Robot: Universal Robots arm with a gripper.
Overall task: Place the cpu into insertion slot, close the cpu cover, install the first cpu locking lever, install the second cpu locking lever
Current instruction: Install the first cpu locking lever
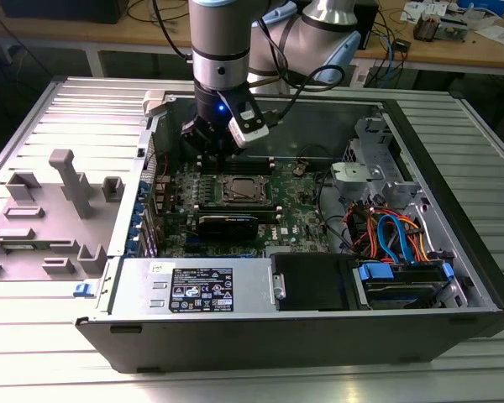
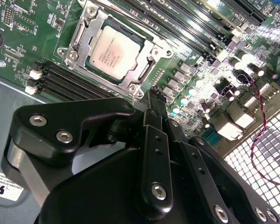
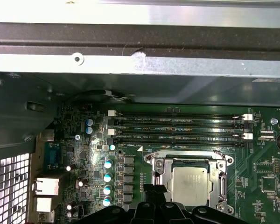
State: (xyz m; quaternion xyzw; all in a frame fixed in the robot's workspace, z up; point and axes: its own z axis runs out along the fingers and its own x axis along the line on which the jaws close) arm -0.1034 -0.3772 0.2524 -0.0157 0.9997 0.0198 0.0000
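Note:
The cpu [image 2: 114,53] lies flat in the insertion slot [image 1: 239,191], its silver top facing up. The cpu cover [image 2: 146,71] is folded down around it as a metal frame; in the first wrist view the cpu [image 3: 190,184] and the cpu cover [image 3: 159,179] look different. My gripper [image 2: 151,92] hovers just off one corner of the socket, fingers pressed together with nothing between them. In the exterior view the gripper [image 1: 216,144] hangs over the board just behind the socket, toward the case's far wall. I cannot make out how the locking levers stand.
Black memory slots [image 3: 177,126] run beside the socket, with capacitors [image 3: 108,182] and rear ports [image 3: 46,186] nearby. The case wall [image 3: 140,65] rises close behind. A power supply [image 1: 202,290], drive cage and cables [image 1: 395,235] fill the front and right. A grey fixture tray [image 1: 59,210] sits outside.

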